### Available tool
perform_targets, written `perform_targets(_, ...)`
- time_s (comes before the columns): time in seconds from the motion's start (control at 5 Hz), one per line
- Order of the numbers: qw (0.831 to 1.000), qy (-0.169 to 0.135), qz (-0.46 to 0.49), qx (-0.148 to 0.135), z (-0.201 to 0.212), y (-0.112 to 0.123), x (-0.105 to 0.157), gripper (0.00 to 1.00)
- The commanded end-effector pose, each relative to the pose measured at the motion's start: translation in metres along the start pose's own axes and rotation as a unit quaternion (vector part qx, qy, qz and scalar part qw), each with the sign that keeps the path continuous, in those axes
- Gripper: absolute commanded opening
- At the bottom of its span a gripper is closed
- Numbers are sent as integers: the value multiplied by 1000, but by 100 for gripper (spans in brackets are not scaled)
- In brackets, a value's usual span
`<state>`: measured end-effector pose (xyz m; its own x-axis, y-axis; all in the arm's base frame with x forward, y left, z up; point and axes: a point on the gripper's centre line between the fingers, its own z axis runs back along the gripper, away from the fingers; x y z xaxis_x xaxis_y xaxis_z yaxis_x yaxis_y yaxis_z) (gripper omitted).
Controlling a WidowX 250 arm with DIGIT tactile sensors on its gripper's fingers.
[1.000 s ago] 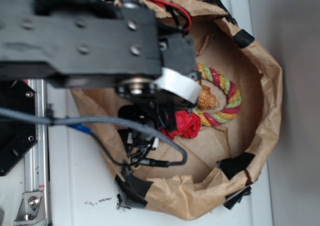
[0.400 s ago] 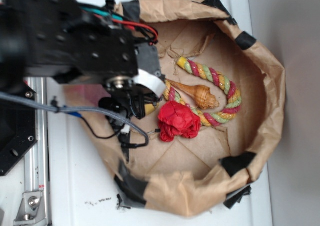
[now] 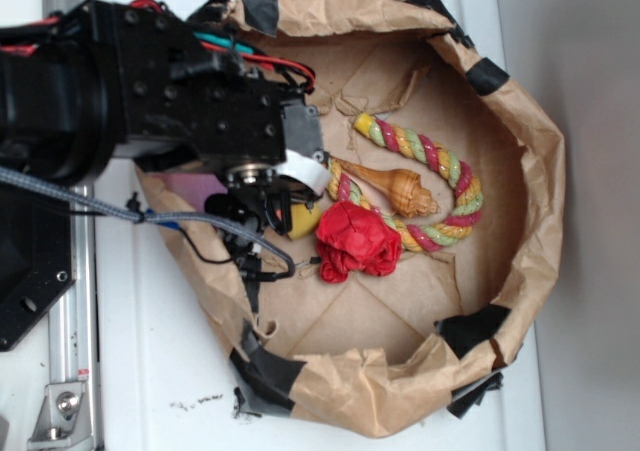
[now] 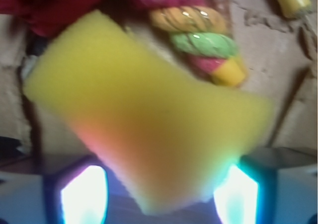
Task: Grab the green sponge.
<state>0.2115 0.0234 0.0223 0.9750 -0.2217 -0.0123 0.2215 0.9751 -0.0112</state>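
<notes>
The green sponge is a yellow foam wedge. In the exterior view only its edge shows, on the brown paper just left of the red cloth lump, mostly hidden under my gripper. In the wrist view the sponge fills the middle, blurred and very close. Its narrow end lies between my two lit fingers. My gripper is open around it, with a gap on the left side.
A red-green-yellow twisted rope curves through the paper bowl, with a brown seashell inside its loop. The crumpled paper wall with black tape rings everything. The rope end lies just beyond the sponge.
My arm has moved left across the bowl, uncovering the red cloth, the brown seashell and the rope. The sponge's edge now shows under the gripper.
</notes>
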Motion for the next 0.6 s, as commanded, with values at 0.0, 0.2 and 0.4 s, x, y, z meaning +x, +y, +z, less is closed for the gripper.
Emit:
perform_targets(0.0, 996, -78, 28, 24, 71, -5, 18, 0)
perform_targets(0.2, 986, -134, 93, 30, 120, -1, 39, 0)
perform_targets(0.4, 981, -154, 119, 18, 132, -6, 50, 0)
